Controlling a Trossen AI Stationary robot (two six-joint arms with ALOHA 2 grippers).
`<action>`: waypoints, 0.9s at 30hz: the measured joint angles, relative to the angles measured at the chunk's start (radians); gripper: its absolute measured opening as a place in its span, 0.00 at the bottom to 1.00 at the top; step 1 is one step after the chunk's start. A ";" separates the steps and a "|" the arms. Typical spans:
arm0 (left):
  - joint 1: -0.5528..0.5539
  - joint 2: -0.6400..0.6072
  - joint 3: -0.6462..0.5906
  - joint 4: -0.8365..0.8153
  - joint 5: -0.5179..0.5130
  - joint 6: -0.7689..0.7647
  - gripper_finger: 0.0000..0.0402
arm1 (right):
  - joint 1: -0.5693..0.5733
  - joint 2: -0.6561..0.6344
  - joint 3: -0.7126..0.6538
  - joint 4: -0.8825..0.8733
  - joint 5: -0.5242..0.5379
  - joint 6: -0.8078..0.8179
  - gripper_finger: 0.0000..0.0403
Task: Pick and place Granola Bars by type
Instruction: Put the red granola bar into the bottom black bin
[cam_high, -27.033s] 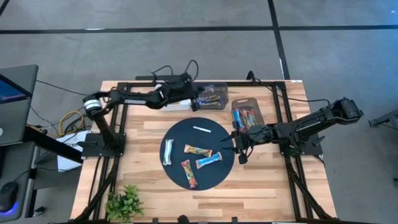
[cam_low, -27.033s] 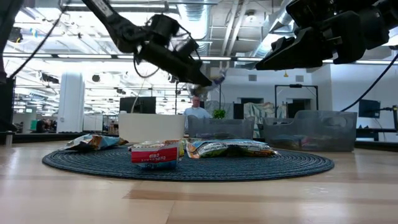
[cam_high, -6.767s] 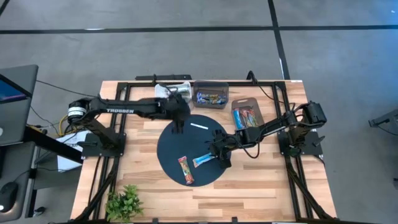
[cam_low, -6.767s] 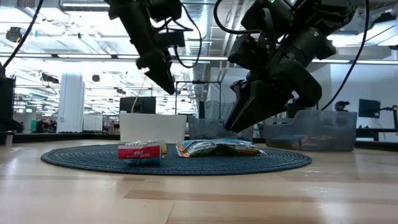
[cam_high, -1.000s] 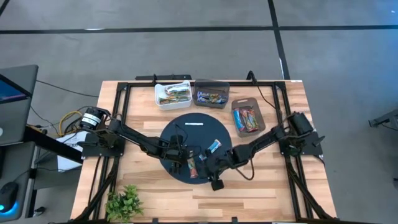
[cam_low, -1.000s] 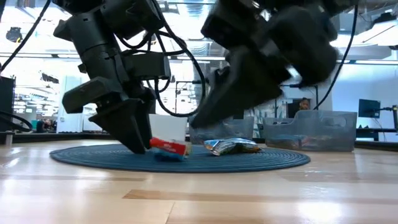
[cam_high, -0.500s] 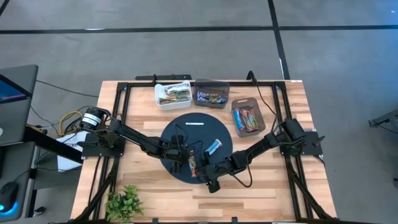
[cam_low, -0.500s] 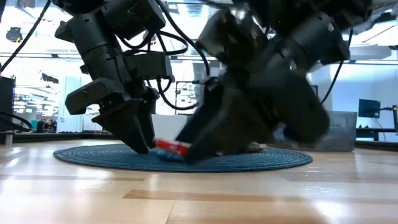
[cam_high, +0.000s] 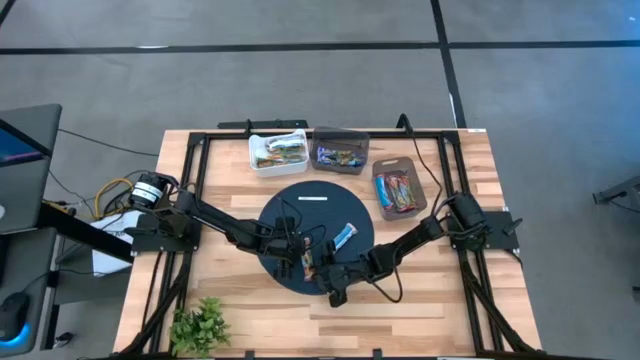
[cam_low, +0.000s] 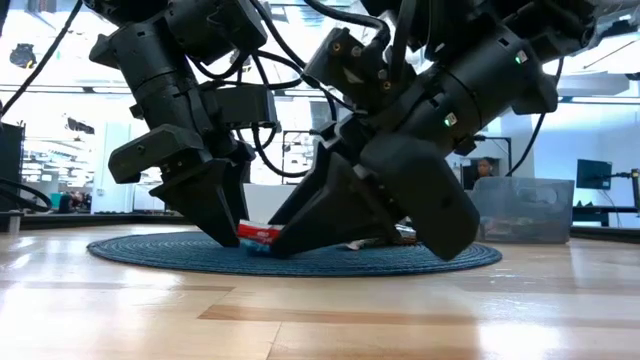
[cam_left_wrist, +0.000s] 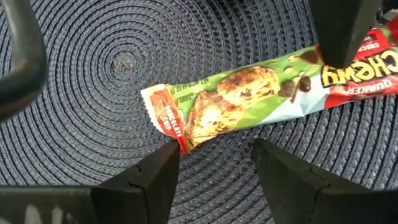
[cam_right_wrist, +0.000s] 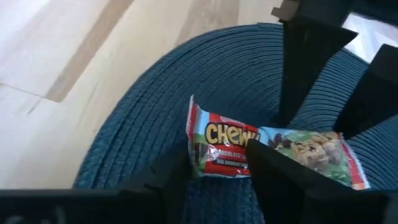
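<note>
Granola bar near mat front edge, left hand and right hand open, crowding its ends.

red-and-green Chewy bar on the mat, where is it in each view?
High view: Chewy bar on the round blue mat, near its front edge, between both pincers.
Low view: only its red end shows, between the two arms.
Left wrist view: centre, lying flat.
Right wrist view: centre, red end nearest.
Shared landmark: the mat.

Red-and-green granola bar — dark blue woven mat.
</note>
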 joint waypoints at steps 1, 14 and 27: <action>0.000 0.000 0.000 0.000 0.000 0.000 0.50 | 0.000 0.000 0.000 0.000 0.006 -0.007 0.37; 0.003 -0.006 -0.058 0.083 0.000 -0.007 0.50 | 0.026 -0.007 -0.001 -0.003 0.089 -0.084 0.02; 0.003 -0.004 -0.060 0.093 0.008 -0.011 0.50 | 0.068 -0.151 -0.002 -0.133 0.311 -0.135 0.00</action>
